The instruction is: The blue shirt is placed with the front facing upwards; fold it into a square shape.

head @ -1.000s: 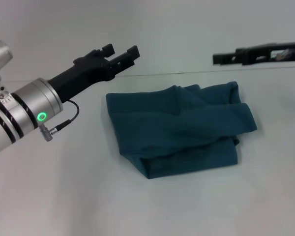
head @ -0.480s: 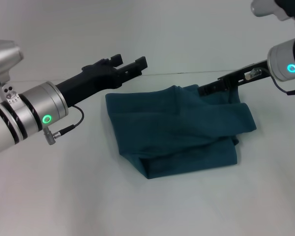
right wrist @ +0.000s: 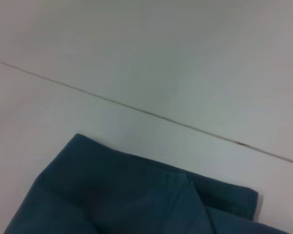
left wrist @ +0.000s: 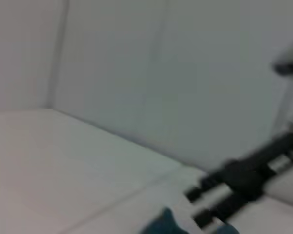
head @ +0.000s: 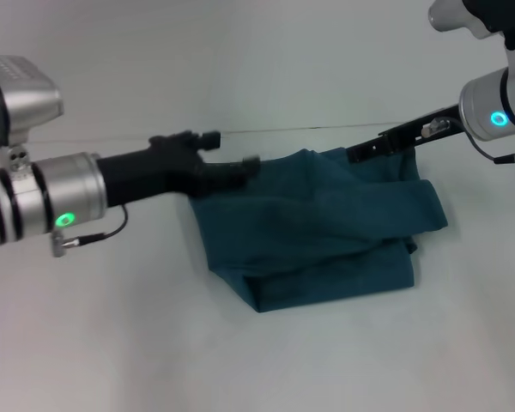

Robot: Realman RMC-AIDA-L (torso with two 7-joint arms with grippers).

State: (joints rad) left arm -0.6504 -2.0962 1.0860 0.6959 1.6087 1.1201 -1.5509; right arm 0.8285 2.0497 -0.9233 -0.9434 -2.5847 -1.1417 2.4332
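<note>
Left arm: your silver-and-black left arm comes in from the left edge of the head view, green ring light on the wrist, reaching across toward the cloth.
Left gripper: the black left gripper [head: 238, 167] sits at the near-left corner area of the shirt's far edge; contact with the fabric you can't confirm. It's blurred, but the fingers are spread open.
Surface: plain white tabletop [head: 112, 326], matte and even. A thin dark seam runs across it, short of the wall behind.
Room: pale grey-white wall [head: 266, 60] straight behind the table; the left wrist view shows a vertical corner where two wall panels join.
Shirt: the dark teal-blue cotton shirt [head: 313, 227] lies mid-table, already folded into a rough, lumpy rectangle, layers stacked, one fold rolled across the right side. The near edge is a doubled hem. In the right wrist view you see its far corner [right wrist: 136, 200] lying flat on the table, short of the seam.
Right arm: silver right arm enters at the upper right, blue ring light showing.
Right gripper: the long black right gripper [head: 354, 155] reaches to the shirt's far edge, tips in the air above the fabric. Its fingers are spread wide open.
</note>
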